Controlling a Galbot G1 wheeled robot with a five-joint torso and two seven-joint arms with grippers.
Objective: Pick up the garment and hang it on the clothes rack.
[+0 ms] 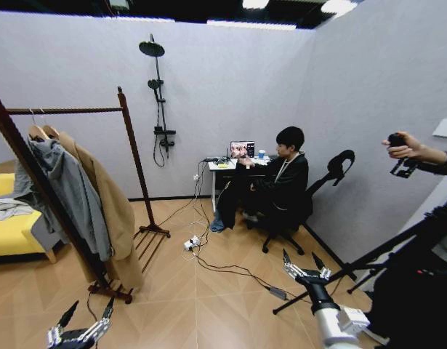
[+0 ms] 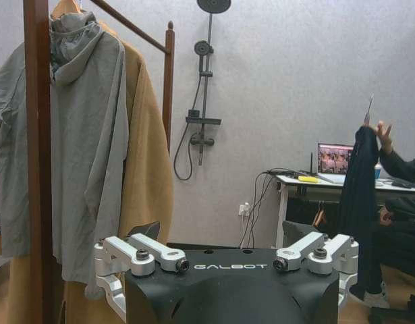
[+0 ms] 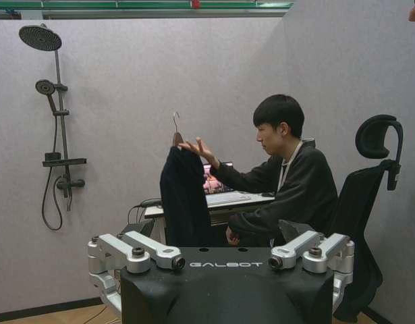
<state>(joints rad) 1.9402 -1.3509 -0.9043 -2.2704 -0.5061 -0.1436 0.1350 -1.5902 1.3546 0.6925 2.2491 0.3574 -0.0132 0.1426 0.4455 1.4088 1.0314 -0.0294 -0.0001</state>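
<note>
The garment (image 1: 227,205), a dark jacket on a hanger with a metal hook, is held up by a seated person's hand beside the desk; it also shows as garment (image 2: 356,182) and garment (image 3: 185,199). The clothes rack (image 1: 131,149), dark reddish wood with a top bar, stands at the left, with its near post (image 2: 37,148) close to my left wrist. My left gripper (image 1: 89,305) is low at the front left, open and holding nothing. My right gripper (image 1: 301,256) is low at the front right, also open and holding nothing. Both are far from the garment.
A grey hoodie (image 1: 72,190) and a tan coat (image 1: 113,211) hang on the rack. A yellow sofa (image 1: 11,231) sits at the far left. Cables and a power strip (image 1: 192,243) lie on the floor. A black tripod (image 1: 368,262) leans in at the right, beside another person's arm.
</note>
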